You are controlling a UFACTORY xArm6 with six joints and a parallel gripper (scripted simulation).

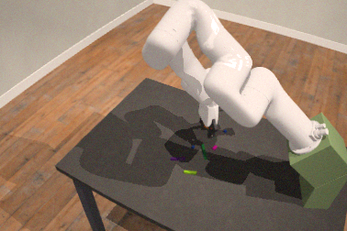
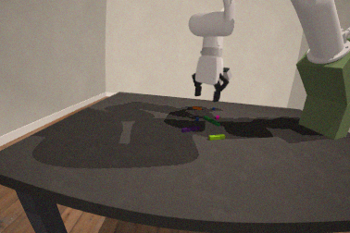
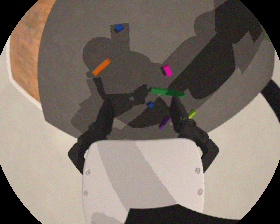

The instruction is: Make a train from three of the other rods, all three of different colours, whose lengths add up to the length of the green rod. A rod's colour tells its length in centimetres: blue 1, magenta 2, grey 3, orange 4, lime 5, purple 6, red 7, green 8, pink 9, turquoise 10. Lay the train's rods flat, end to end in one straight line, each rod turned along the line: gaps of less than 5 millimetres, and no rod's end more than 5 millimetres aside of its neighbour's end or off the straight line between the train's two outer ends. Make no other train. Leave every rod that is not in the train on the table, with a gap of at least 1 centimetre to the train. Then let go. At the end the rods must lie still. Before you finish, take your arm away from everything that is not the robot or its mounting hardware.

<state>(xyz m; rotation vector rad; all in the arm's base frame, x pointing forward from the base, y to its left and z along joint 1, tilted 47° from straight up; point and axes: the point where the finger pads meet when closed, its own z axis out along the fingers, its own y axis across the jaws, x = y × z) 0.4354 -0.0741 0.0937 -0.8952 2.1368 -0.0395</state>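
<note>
- Clearly, we are at the outset: no train lies on the table [image 1: 151,200] [image 2: 139,192] [image 3: 58,60], and we see no rods joined end to end.
- Our target length comes from the green rod [image 1: 204,151] [image 2: 212,120] [image 3: 167,92], lying flat among the scattered pieces.
- By our sums, blue, magenta and lime make eight; no other trio of different colours here does.
- Both blues are apart from any partner: the near blue rod [image 1: 193,147] [image 2: 197,119] [image 3: 150,104] sits beside the green, the far blue rod [image 1: 225,131] [image 2: 213,108] [image 3: 119,27] well away. We need only one.
- As for the magenta rod [image 1: 215,148] [image 2: 218,117] [image 3: 167,70], it lies near the green on its other side; the lime rod [image 1: 190,172] [image 2: 217,137] [image 3: 192,114] is off past the purple rod [image 1: 178,159] [image 2: 191,129] [image 3: 164,122].
- Nothing is in our gripper [image 1: 207,130] [image 2: 207,96] [image 3: 141,103]: its fingers stand wide, above the table.
- Still left for us: bring three together, turn them into one line, close the gaps, let go.
- Purple, green, the spare blue and the orange rod [image 2: 197,108] [image 3: 101,67] must end clear of the train; we judge the middle too crowded to build in safely.
</note>
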